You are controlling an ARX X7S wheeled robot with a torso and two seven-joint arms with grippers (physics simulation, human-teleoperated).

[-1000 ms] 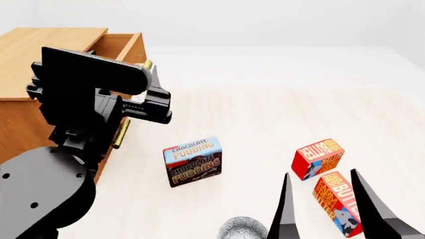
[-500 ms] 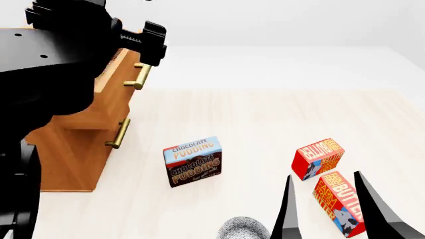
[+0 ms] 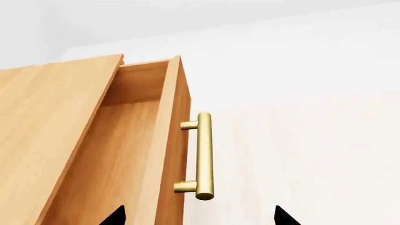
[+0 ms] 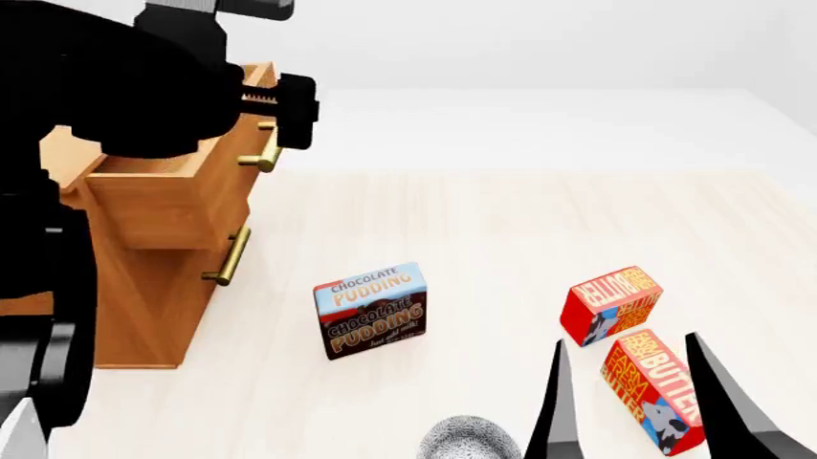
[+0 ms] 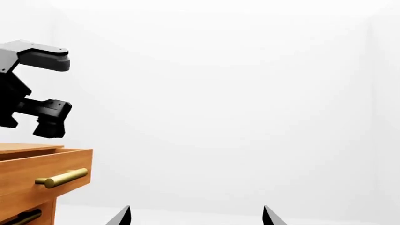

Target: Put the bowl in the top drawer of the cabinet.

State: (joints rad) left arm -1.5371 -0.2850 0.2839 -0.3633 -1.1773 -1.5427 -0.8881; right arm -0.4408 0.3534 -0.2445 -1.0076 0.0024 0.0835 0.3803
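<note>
Left arm rose; right gripper (image 4: 629, 402) fingers (image 4: 552, 406) spread, empty.

On the pale floor in front of me stands a chocolate pudding box (image 4: 370, 309), upright on its long edge, its blue and brown printed face turned toward me and slightly tilted. Well apart from it, over on my right side, sit two red butter boxes. The farther red butter box (image 4: 611, 303) stands at an angle to me, and the nearer red butter box (image 4: 650, 387) lies angled just beside it, almost touching its lower corner.
</note>
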